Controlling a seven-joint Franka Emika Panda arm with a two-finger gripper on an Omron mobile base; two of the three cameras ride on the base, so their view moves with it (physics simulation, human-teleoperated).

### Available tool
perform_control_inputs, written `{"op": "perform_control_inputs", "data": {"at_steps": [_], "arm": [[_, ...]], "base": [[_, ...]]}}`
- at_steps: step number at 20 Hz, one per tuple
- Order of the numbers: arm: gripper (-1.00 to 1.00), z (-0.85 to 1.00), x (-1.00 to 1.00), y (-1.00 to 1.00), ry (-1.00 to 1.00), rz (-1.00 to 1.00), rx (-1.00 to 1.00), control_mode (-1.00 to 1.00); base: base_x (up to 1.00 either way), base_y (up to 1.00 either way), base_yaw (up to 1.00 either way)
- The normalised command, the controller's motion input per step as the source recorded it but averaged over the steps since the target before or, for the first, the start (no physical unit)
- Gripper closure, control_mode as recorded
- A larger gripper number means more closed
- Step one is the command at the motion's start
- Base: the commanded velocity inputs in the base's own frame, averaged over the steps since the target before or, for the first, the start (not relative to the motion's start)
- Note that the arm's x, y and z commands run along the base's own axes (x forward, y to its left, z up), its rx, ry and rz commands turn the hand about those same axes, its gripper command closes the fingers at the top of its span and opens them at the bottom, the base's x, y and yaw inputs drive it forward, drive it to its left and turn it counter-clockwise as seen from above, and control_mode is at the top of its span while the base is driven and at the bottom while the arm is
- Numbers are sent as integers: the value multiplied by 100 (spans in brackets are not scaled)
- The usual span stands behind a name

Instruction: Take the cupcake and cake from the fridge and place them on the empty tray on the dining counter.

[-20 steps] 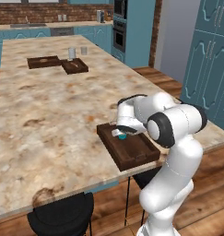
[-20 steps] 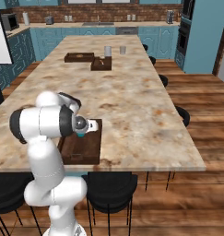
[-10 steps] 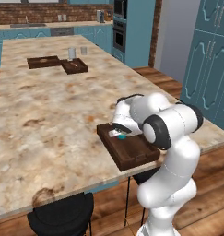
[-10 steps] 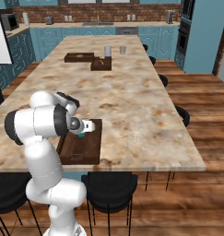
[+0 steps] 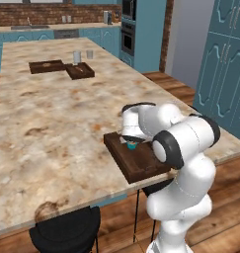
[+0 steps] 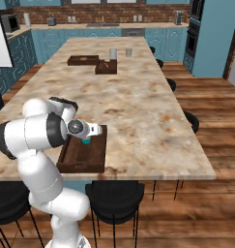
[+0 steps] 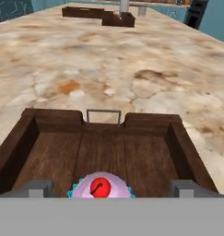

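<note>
Our gripper (image 7: 106, 186) sits low over the tray (image 7: 21, 143), and its two tips stand wide apart, one on each side of the cupcake (image 7: 101, 186). They do not seem to pinch it, so we think the cupcake now rests on the tray floor by itself. From the sides we see the cupcake (image 5: 132, 145) just under the gripper (image 6: 86, 138), near the far end of the tray (image 6: 97, 162). The tray lies at the near edge of the counter (image 5: 57, 113), close to our arm, so it is easy to reach. We guess this spot leaves room beside it for the cake. We see no cake on the tray yet, so half the job looks left.
</note>
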Motion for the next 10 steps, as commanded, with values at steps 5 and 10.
{"op": "perform_control_inputs", "data": {"at_steps": [5, 10], "arm": [[-100, 100, -21, -7, -11, 5, -7, -100], [-100, 100, -31, -28, 3, 0, -11, -100]], "base": [[0, 0, 0], [0, 0, 0]]}}
